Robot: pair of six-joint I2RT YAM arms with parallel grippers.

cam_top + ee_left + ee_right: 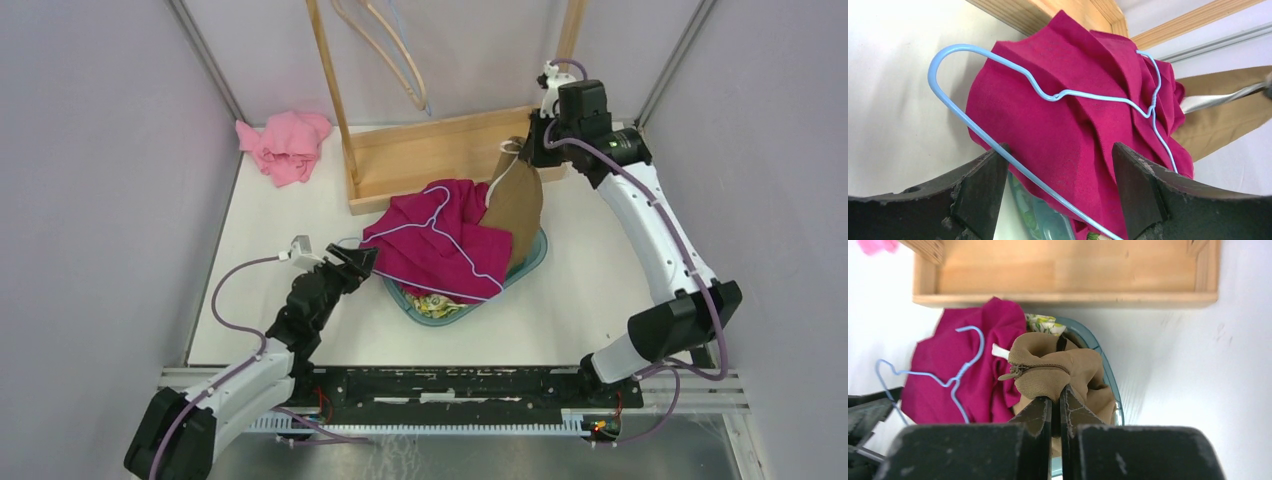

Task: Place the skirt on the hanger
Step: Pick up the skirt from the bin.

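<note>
A tan skirt (517, 205) hangs from my right gripper (536, 150), which is shut on its waistband (1048, 371) and holds it up over the teal basket (535, 262). A thin light-blue wire hanger (445, 238) lies on top of a magenta garment (440, 250) piled in the basket. My left gripper (362, 262) is open at the left end of the hanger. In the left wrist view the hanger's bar (998, 147) runs past the left finger (979, 192) and between the jaws, over the magenta cloth (1068, 130).
A wooden rack base (440, 155) with upright posts stands at the back, with pale hangers (395, 50) hung above it. A pink cloth (285, 145) lies at the back left. A floral fabric (440, 305) shows in the basket's front.
</note>
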